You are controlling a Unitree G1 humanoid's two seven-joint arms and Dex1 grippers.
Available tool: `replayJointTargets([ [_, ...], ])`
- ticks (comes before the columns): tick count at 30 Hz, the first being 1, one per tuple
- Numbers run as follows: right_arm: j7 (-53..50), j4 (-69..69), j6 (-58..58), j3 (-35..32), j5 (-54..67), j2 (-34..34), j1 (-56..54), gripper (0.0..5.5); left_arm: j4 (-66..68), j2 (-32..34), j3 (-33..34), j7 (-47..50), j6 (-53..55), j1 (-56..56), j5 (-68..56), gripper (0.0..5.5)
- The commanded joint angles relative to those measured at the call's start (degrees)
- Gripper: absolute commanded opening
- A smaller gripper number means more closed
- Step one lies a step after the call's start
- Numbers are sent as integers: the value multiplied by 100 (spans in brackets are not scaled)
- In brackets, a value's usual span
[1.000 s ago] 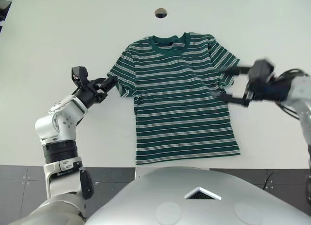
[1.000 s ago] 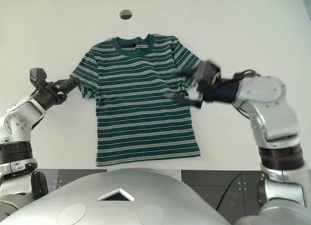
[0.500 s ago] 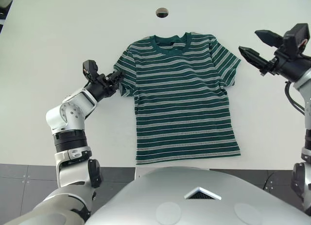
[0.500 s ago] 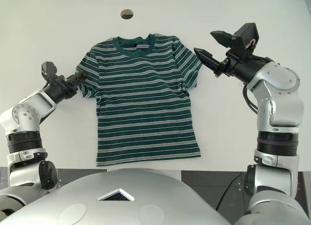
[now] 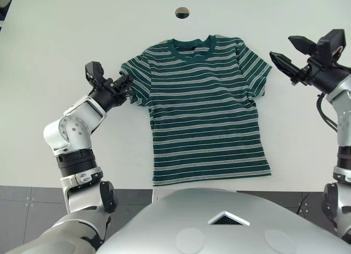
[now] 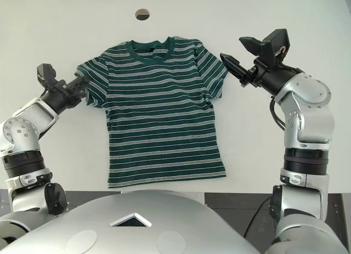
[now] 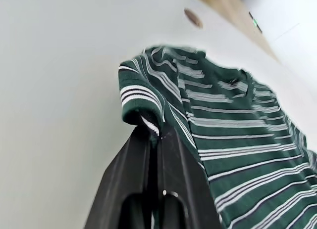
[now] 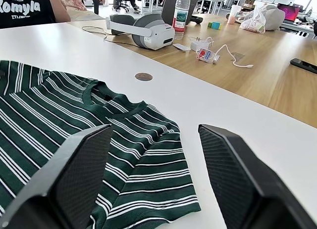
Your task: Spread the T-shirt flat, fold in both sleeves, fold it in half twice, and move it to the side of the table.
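Pulled outward since half second ago: left sleeve (image 5: 133, 81), now spread away from body of T-shirt (image 5: 205, 111) by left tool (image 5: 122, 86). Left tool clamped on sleeve edge, fingers (image 7: 181, 174) pressed together over fabric. Right tool (image 5: 281, 49) drawn back outward from right sleeve (image 5: 256, 73), clear of fabric, fingers wide apart, nothing held. T-shirt laid front up at centre of worktop (image 5: 55, 40), collar (image 5: 192, 44) toward far edge, body mostly flat. Round hole (image 5: 182, 12) seen beyond collar.
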Motion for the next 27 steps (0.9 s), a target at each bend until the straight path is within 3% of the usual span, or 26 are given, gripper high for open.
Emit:
replayJointTargets([
  [1,16,-23,17,30,-61,33,-107,322,-188,76,99,111,174,-126,-75,14],
  [10,43,-65,31,-12,-66,46,-114,322,-491,-37,-113,175,436,-360,-86,14],
  [27,-210,141,96,43,-268,140,-125,322,166,-852,-1312,232,221,-933,379,14],
])
